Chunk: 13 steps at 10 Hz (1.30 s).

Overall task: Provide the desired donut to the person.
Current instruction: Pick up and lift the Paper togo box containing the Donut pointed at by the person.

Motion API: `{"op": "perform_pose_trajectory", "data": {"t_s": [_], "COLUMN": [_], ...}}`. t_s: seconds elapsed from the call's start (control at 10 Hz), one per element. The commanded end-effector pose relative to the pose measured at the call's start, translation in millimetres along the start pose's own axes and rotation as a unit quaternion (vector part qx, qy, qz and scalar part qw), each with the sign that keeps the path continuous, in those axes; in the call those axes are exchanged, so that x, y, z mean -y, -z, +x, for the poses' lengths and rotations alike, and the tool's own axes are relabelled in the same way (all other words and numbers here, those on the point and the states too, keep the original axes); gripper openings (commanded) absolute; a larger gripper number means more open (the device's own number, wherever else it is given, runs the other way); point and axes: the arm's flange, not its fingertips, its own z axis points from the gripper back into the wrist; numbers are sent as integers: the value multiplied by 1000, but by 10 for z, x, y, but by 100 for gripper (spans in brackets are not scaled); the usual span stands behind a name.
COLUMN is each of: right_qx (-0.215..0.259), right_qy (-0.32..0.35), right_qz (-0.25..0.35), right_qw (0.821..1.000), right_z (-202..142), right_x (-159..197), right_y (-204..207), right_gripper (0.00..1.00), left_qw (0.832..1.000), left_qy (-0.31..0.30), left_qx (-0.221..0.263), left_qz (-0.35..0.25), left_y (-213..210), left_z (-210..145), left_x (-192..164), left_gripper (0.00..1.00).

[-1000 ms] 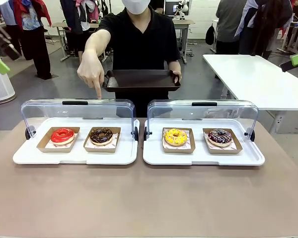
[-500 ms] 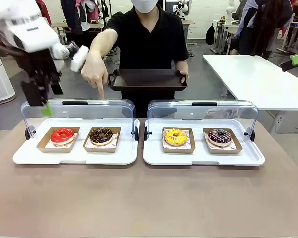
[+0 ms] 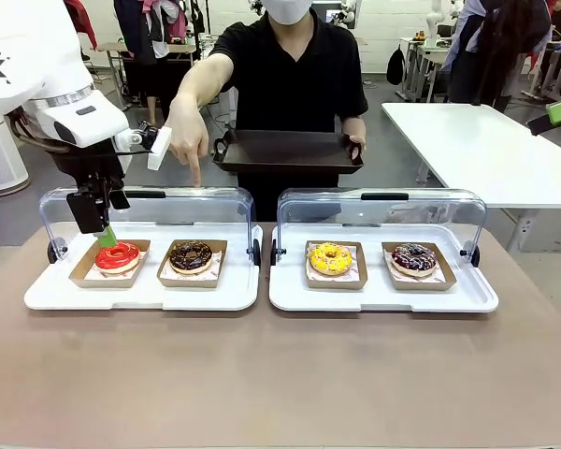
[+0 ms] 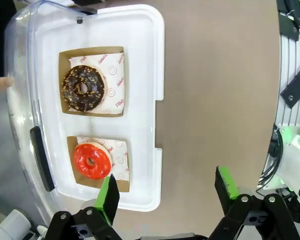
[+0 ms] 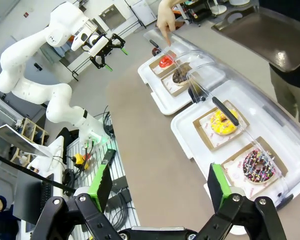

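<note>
Chocolate-brown with pale sprinkles, the donut the person seems to want sits in its card boat left of centre in the front view. It is second from the left on the left white tray, with the clear cover rolled back behind it. The person's finger points down just above that cover, in line with this donut, and the other hand holds a dark tray. The left gripper hangs at the left of the frame with its jaws wide and nothing in them, but it is high up and short of the red donut, not over the chocolate one. The wrist view agrees: red lies at lower left by one pad, chocolate higher up. The right gripper is also spread wide and empty, well back from both trays. The main risk is a straight descent from here, which would come down by the tray's near edge, not on a donut. Sliding across to correct brings the arm close under the pointing hand and beside the cover's edge, so a bump is possible. A hard squeeze could crush the icing, and a shallow one could let the boat tip.
</note>
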Motion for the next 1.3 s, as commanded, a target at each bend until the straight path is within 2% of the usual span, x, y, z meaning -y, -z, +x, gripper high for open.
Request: {"op": "perform_pose_trajectory", "data": {"t_s": [0.0,0.3,0.5,0.7,0.9,1.2], "right_qx": [6,6,6,6,6,6], "right_qy": [0,0,0,0,0,0], "right_qz": [-1,-1,-1,-1,-1,-1], "right_qw": [1000,1000,1000,1000,1000,1000], "right_z": [5,5,5,5,5,5], "right_x": [-1,-1,-1,-1,-1,-1], "right_y": [-1,-1,-1,-1,-1,-1], "right_gripper": [100,100,100,100,100,100], "left_qw": [1000,1000,998,996,996,998], "left_qy": [5,6,44,73,78,62], "left_qx": [-10,-4,32,46,34,11], "left_qz": [-13,-10,9,3,16,7], "left_y": [-100,-49,310,634,890,1201], "left_z": [37,41,123,225,286,342], "left_x": [46,41,239,241,248,-9], "left_gripper": [100,100,100,100,100,100]}}
